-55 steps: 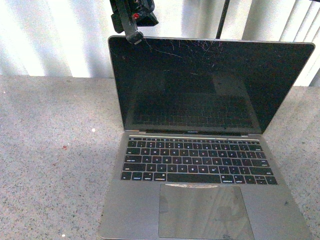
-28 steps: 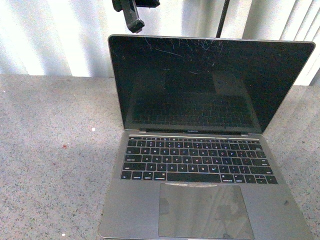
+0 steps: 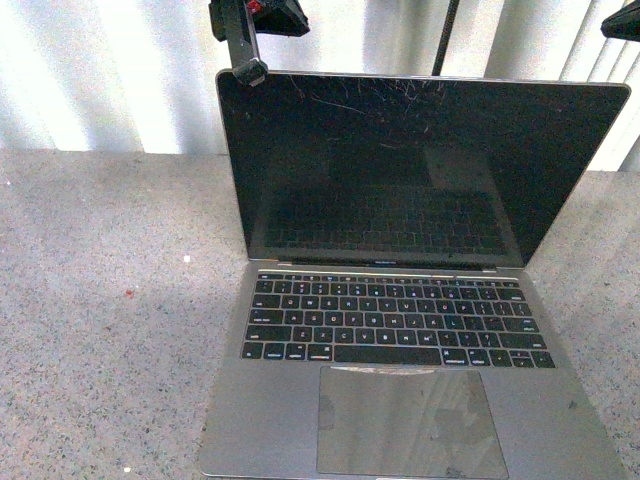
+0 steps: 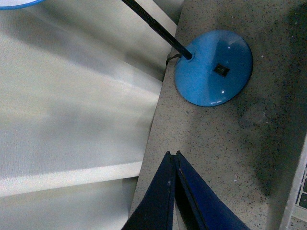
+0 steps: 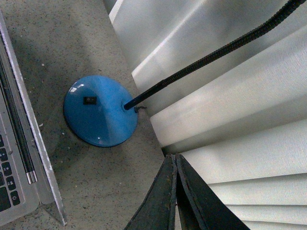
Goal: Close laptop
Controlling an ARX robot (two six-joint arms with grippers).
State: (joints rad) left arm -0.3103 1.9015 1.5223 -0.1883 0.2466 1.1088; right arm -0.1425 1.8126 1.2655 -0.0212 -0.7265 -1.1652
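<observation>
The grey-silver laptop [image 3: 400, 330] stands open on the speckled table, its scratched black screen [image 3: 400, 165] upright and facing me. My left gripper [image 3: 250, 72] is shut and empty, with its tip at the top left corner of the screen. In the left wrist view the shut gripper [image 4: 172, 154] hangs over the table behind the lid. My right gripper [image 3: 622, 25] shows only partly, above the screen's top right corner. In the right wrist view it [image 5: 173, 156] is shut and empty, with the laptop's edge [image 5: 21, 143] off to one side.
A blue round lamp base [image 4: 213, 67] with a black gooseneck stands on the table behind the laptop and also shows in the right wrist view [image 5: 100, 112]. White pleated curtains [image 3: 120, 70] close off the back. The speckled table [image 3: 110, 320] stretches left of the laptop.
My left gripper has moved a little left along the screen's top edge after lifting slightly. My right gripper has come into view at the top right. The laptop screen has not moved.
</observation>
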